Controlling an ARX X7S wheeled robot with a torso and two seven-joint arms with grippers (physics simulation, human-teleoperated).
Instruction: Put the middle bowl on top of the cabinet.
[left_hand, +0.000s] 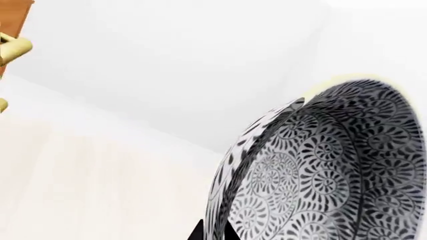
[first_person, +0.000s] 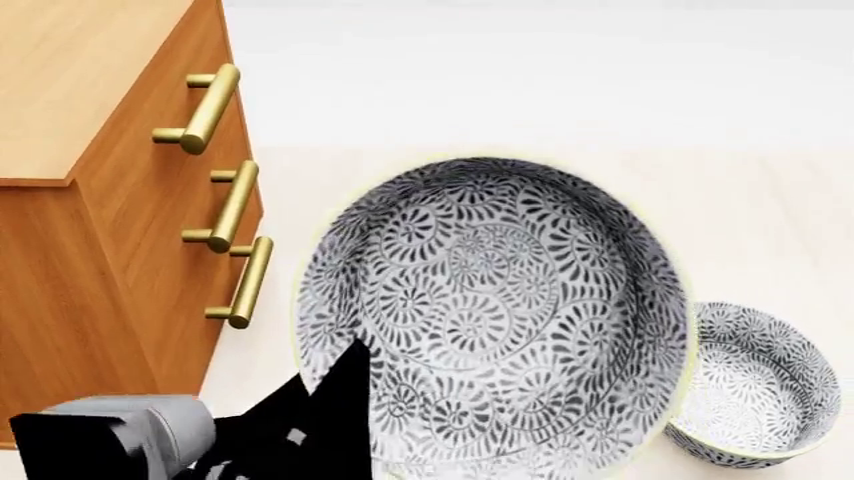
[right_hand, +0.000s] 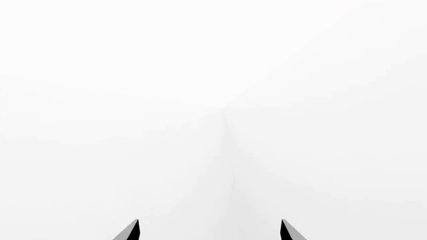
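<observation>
Head view shows the left gripper (first_person: 334, 400) clamped on the near-left rim of the bowl (first_person: 487, 320), which hangs lifted, large in view and well above the floor, just right of the cabinet (first_person: 94, 200). Another bowl (first_person: 754, 390) sits lower at the right. The carry step appears to be in hand: the bowl is up but not yet over the cabinet top. Next it must swing left and far, clear the top edge, then lower flat. The right gripper (right_hand: 210, 231) is spread wide, holding nothing.
</observation>
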